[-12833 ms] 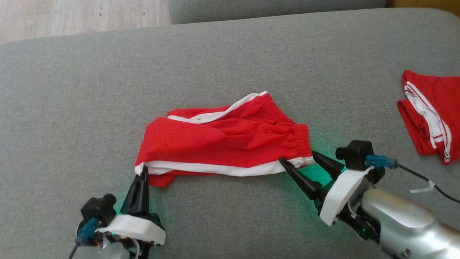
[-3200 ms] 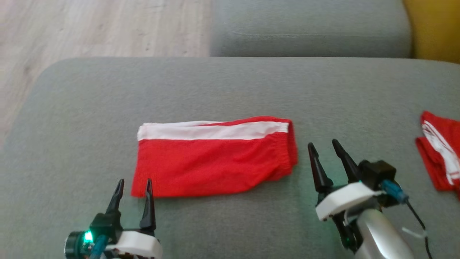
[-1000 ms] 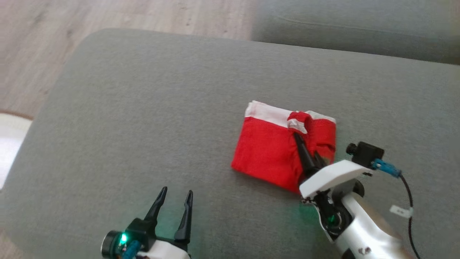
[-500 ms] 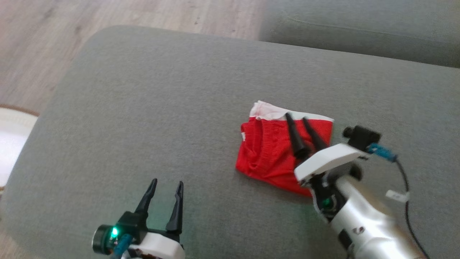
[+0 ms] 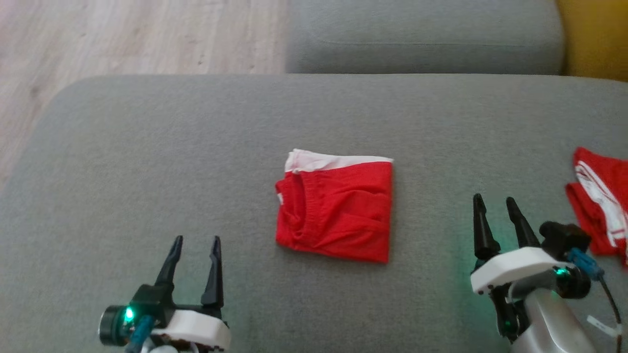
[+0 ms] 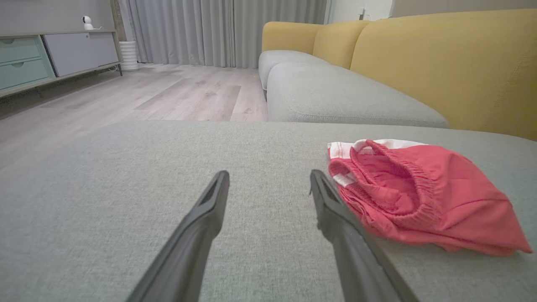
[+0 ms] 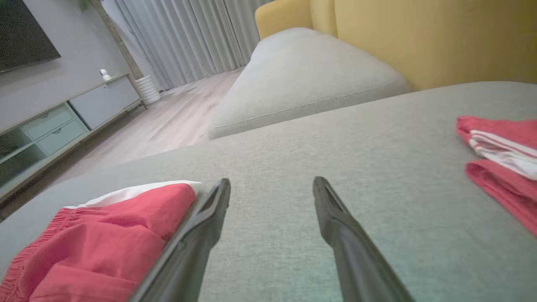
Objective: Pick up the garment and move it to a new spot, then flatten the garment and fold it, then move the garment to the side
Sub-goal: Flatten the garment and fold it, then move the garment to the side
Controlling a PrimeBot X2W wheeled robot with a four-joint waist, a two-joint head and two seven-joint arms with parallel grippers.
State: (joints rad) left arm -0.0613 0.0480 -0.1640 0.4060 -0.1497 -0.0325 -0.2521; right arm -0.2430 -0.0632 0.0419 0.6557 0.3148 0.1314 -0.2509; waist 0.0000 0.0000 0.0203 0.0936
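Observation:
The garment (image 5: 336, 211), red shorts with a white stripe, lies folded into a rough square in the middle of the grey cushion (image 5: 196, 147). It also shows in the left wrist view as a red bundle (image 6: 419, 193) to the right of the fingers, and in the right wrist view as red cloth (image 7: 100, 243) at the lower left. My left gripper (image 5: 196, 240) stands open at the lower left, apart from the garment. My right gripper (image 5: 494, 200) stands open at the lower right, well off the garment's right edge, with nothing between its fingers.
A second red and white garment (image 5: 601, 215) lies at the cushion's right edge, close to my right arm. Another grey cushion (image 5: 422, 39) sits behind, with a yellow backrest (image 5: 596, 39) at the far right. Wooden floor (image 5: 122, 34) lies beyond the cushion's left edge.
My right gripper has moved off the garment's folded half and drawn back to the right. The garment now lies folded flat. The head camera has shifted too.

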